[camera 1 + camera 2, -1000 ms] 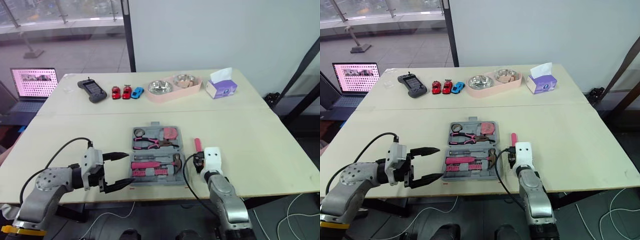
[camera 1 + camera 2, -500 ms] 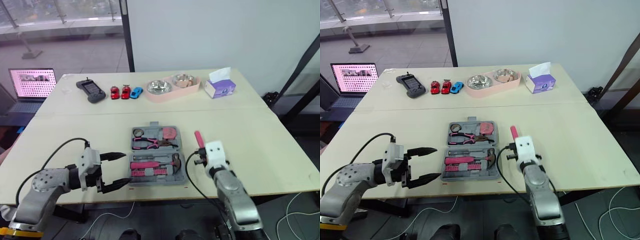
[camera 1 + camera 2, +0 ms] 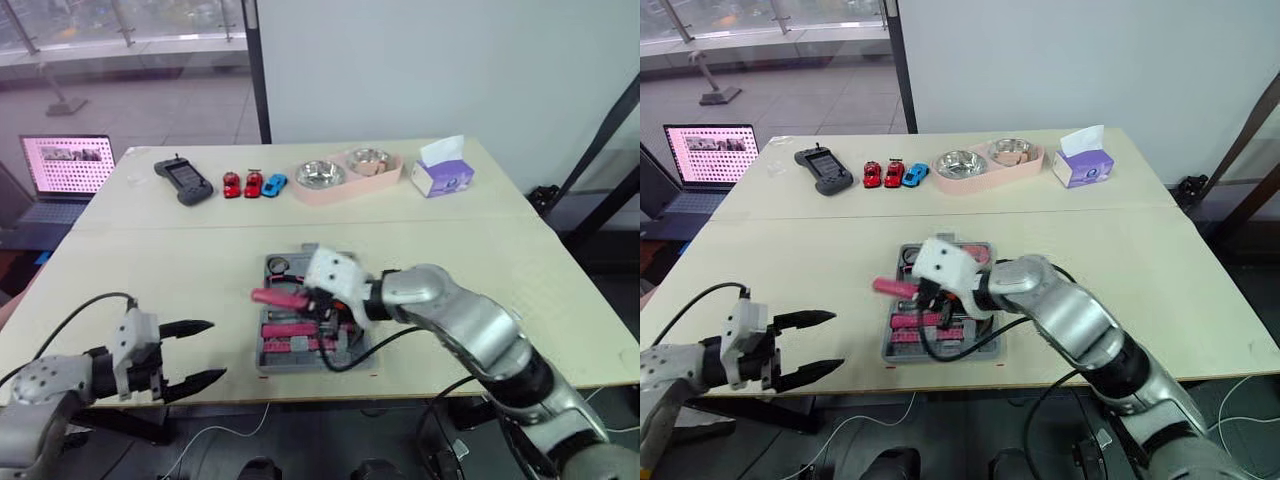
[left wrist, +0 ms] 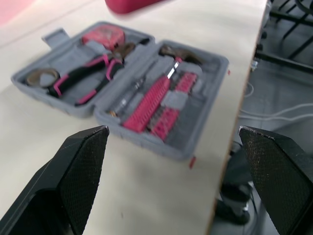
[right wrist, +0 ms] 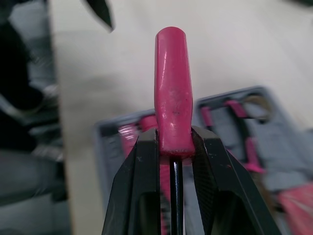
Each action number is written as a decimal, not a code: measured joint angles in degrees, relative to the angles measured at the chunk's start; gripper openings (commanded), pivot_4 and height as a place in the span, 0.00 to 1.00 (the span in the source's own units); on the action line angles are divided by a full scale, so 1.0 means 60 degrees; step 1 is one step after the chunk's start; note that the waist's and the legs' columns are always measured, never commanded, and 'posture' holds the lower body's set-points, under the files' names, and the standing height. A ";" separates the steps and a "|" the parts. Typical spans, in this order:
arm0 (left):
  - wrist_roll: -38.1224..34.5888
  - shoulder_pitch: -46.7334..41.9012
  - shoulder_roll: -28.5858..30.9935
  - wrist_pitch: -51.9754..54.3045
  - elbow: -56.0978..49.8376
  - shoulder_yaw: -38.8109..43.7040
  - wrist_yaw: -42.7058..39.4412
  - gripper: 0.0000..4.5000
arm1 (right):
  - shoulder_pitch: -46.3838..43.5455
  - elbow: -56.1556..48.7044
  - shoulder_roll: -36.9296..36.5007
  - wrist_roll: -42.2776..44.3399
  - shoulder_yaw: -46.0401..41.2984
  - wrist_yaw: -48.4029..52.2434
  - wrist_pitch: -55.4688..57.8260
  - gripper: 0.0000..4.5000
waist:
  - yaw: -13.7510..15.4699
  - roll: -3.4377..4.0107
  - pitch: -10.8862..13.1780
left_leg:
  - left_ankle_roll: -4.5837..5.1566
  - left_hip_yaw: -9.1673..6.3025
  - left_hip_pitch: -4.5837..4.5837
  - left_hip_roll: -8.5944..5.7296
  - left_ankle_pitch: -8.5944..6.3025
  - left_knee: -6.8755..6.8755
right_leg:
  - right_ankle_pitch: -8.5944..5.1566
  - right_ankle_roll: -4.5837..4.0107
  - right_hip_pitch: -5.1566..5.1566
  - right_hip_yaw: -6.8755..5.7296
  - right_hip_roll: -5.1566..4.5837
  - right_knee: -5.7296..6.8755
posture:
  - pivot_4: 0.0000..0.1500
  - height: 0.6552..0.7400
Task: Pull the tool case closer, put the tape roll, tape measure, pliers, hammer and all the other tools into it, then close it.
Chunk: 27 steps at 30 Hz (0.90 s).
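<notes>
Right end effector (image 5: 174, 136) is pinching the pink-handled tool (image 3: 272, 296) at the shaft end of its handle, thin dark shaft running back between the fingers. Probably a screwdriver, can't confirm the tip. The tool lies roughly level above the tool case (image 4: 146, 139), handle poking past the case's left edge.

The case is open flat near the front edge of the desk (image 3: 150, 270). Pliers (image 4: 83, 81), hammer (image 4: 181, 54), tape measure (image 4: 105, 38) and tape roll (image 4: 36, 77) are seated in it.

Risks:
- The grip covers only a short length of handle, so the tool could pivot or slip out on descent.
- The handle overhangs the case; releasing here likely lands it on the rim or the desk.
- The right arm's cable sags onto the case and could snag seated tools.
- The case sits close to the desk edge, so a hard push down or toward the robot could tip it off.

Pose: the right arm reaches in from the right, forearm over the desk right of the case, wrist turned leftward. Left end effector (image 3: 215, 350) is spread wide and holds nothing, low at the near-left desk edge, well apart from the case, fingers aimed at it.
</notes>
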 measured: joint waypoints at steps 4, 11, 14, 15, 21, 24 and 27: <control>-0.0062 0.0416 0.0081 -0.0129 -0.0148 0.0208 -0.0250 1.00 | -0.0208 0.0412 0.0009 -0.0208 0.1128 0.0156 -0.0106 0.09 | -0.0023 -0.0002 -0.0001 | -0.0001 0.0000 -0.0006 0.0000 0.0000 0.0002 | 0.0000 0.0000 -0.0006 -0.0001 -0.0001 0.0001 | 1.00 1.00; -0.0186 0.1198 0.0265 -0.0279 -0.0631 0.0693 -0.0523 1.00 | -0.0528 0.1020 -0.0249 -0.0808 0.2214 0.0454 -0.0271 0.09 | -0.0009 -0.0003 -0.0001 | -0.0001 0.0002 -0.0011 0.0000 0.0000 0.0000 | 0.0000 0.0000 -0.0018 -0.0003 -0.0004 0.0007 | 1.00 1.00; -0.0233 0.1253 0.0263 -0.0286 -0.0758 0.0697 -0.0493 1.00 | -0.0536 0.1016 -0.0377 -0.0875 0.2321 0.0677 -0.0434 0.09 | -0.0009 -0.0004 -0.0002 | -0.0001 0.0000 -0.0010 0.0001 0.0000 0.0001 | 0.0000 0.0000 -0.0016 -0.0003 -0.0002 0.0007 | 1.00 1.00; -0.0234 0.1253 0.0260 -0.0287 -0.0768 0.0697 -0.0480 1.00 | -0.0535 0.1024 -0.0391 -0.0907 0.2380 0.0717 -0.0441 0.09 | -0.0015 -0.0004 -0.0002 | -0.0001 0.0001 -0.0010 0.0002 0.0000 0.0000 | 0.0000 0.0000 -0.0017 -0.0003 0.0000 0.0007 | 1.00 1.00; -0.0237 0.1202 0.0242 -0.0284 -0.0781 0.0693 -0.0288 1.00 | -0.0530 0.1582 -0.0356 -0.1255 0.2665 0.0784 -0.0803 0.09 | -0.0020 -0.0004 -0.0002 | -0.0001 0.0001 -0.0010 0.0002 0.0000 -0.0002 | 0.0000 0.0000 -0.0019 -0.0003 0.0002 0.0007 | 1.00 1.00; -0.0239 0.1161 0.0242 -0.0281 -0.0790 0.0691 -0.0221 1.00 | -0.0509 0.1742 -0.0340 -0.1386 0.2672 0.0820 -0.0990 0.09 | -0.0019 -0.0004 -0.0002 | -0.0001 0.0001 -0.0010 0.0002 0.0000 -0.0001 | 0.0000 0.0000 -0.0018 -0.0003 0.0002 0.0007 | 1.00 1.00; -0.0239 0.1163 0.0242 -0.0278 -0.0809 0.0688 -0.0156 1.00 | -0.0473 0.1905 -0.0317 -0.1530 0.2772 0.0846 -0.1132 0.09 | -0.0016 -0.0004 -0.0002 | -0.0001 0.0001 -0.0010 0.0001 0.0000 -0.0001 | 0.0000 0.0000 -0.0018 -0.0003 0.0001 0.0007 | 1.00 1.00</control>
